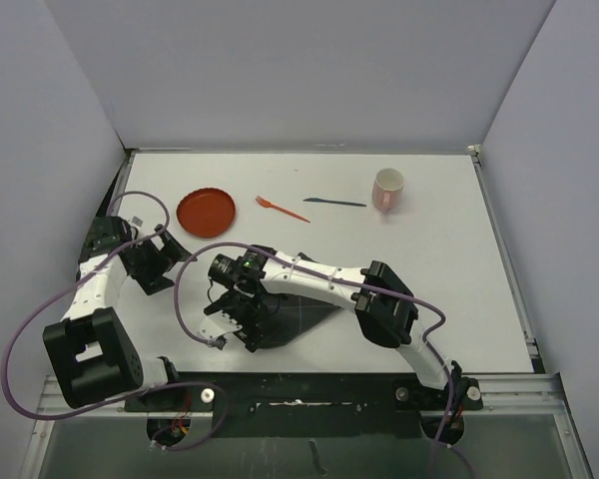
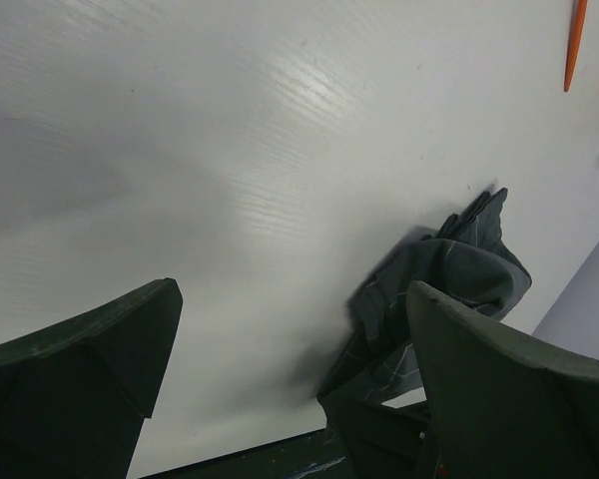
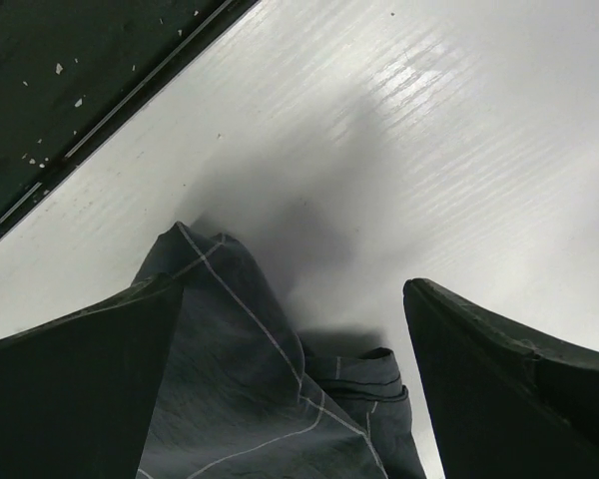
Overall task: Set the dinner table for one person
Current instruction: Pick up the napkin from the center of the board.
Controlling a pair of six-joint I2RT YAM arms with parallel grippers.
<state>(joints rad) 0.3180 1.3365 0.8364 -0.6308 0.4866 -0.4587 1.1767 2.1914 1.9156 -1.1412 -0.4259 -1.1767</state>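
The white desk spans the workspace beneath both arms. A crumpled dark grid cloth lies near its front edge. The right pincer is spread wide over the cloth. The left pincer is spread wide over bare desk. On the far side: red plate, cup, knife, orange fork.

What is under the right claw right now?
The crumpled dark grid-lined cloth, lying on the white dinner table. The open right claw is above it; anything beneath the folds is hidden.
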